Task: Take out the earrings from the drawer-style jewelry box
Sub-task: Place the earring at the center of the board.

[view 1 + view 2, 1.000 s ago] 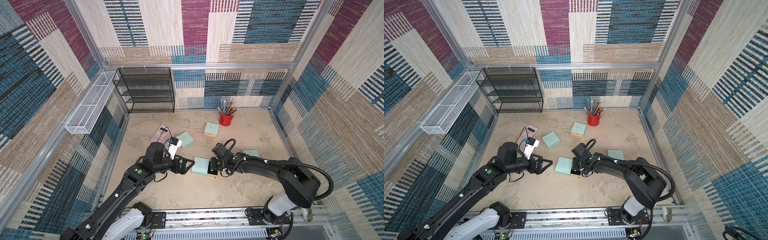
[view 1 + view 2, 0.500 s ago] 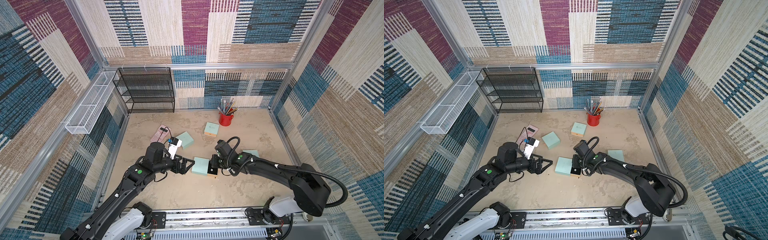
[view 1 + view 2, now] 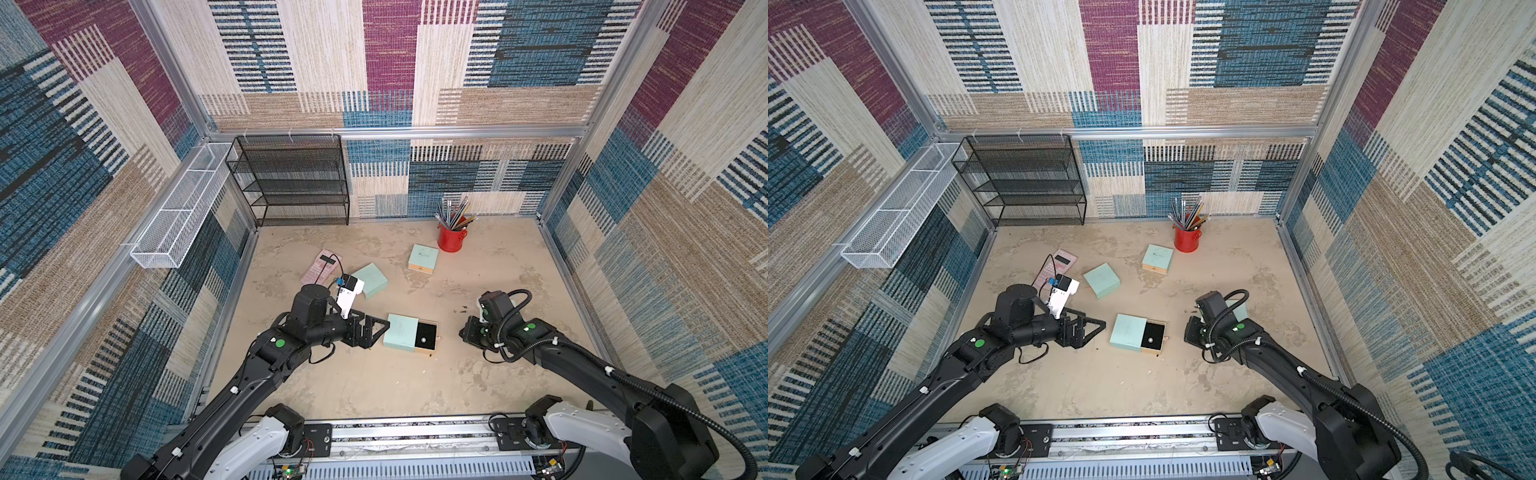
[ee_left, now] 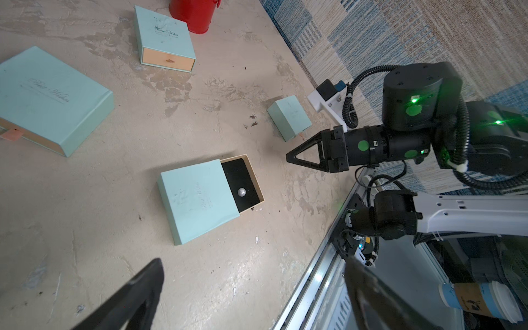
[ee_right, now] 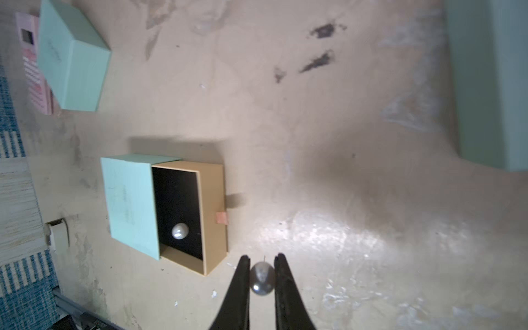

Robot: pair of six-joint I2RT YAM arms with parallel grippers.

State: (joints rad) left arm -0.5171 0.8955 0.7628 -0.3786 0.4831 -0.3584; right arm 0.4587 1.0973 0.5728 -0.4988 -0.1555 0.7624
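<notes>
Two pearl earrings are showing from where I am standing, one lying in the box and one lifted out. On the left, the left gripper (image 3: 374, 332) is held well up with its jaws spread as wide as they go and gripping nothing. Its tips are well above the table, clear of the mint sleeve of the jewelry box (image 3: 400, 336). The drawer (image 3: 427, 341) is sticking out of the sleeve's right side, and one earring (image 4: 242, 192) is sitting on its black lining. Further right, clear of the drawer, the right gripper (image 5: 262, 259) is pinching the other earring (image 5: 261, 278) between nearly closed tips above the bare table (image 3: 374, 395). I reckon it is carrying this one off to set down. It should be lowering close to the surface before letting go, since a round pearl is likely to roll, and easing open gently.
</notes>
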